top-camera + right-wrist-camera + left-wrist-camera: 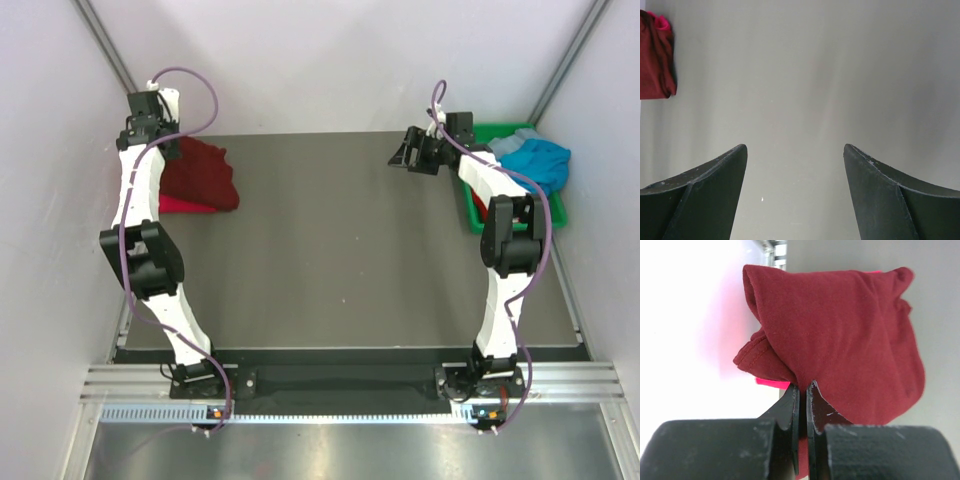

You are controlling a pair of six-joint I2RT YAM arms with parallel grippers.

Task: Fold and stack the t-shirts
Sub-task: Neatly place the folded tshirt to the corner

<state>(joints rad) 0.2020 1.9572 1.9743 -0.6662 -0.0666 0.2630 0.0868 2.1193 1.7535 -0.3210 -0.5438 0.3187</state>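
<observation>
Item: maroon t-shirt (840, 330), bunched on the crimson t-shirt (178, 205), far-left corner of the table (340, 240). My left gripper (802, 386) looks pinched shut on its fold. Right gripper (795, 146) is spread wide and empty. Teal t-shirt (535, 160) sits in the green bin (470, 215). Risk: my thin pinch may slip, or a lift may drag the crimson one askew.

No legible text, labels, brands, numbers or signs in any view: top, left wrist, right wrist. Nothing printed resolves on any surface.
</observation>
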